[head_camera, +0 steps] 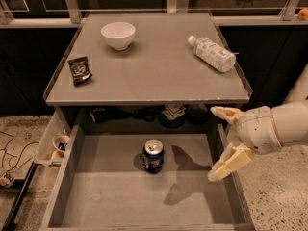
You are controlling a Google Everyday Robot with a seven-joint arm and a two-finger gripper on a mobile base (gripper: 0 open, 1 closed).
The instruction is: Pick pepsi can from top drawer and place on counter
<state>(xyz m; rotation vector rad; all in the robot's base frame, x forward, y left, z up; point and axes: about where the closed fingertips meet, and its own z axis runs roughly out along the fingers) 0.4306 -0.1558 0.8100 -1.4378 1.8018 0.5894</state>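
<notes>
One pepsi can point(153, 156) stands upright on the flat grey floor of the top drawer point(110, 196), roughly midway between its side walls and nearer the back than the front. Its silver top with the pull tab faces up. The drawer is pulled out from under the bench point(159, 71).

The claw point(213, 143) hangs at the drawer's right side, over the right wall and just below the bench's front right corner. Its two pale fingers point(226, 113) are spread wide, one high and one low, with nothing between them. It is apart from the can, which sits to its left; its shadow falls on the drawer floor between them.

On the bench a white bowl point(118, 34) stands at the back left, a dark packet point(79, 70) lies near the left edge, and a clear plastic bottle point(211, 53) lies on its side at the right. A small pale bin point(48, 150) holding a cup point(61, 142) juts out left of the drawer.
</notes>
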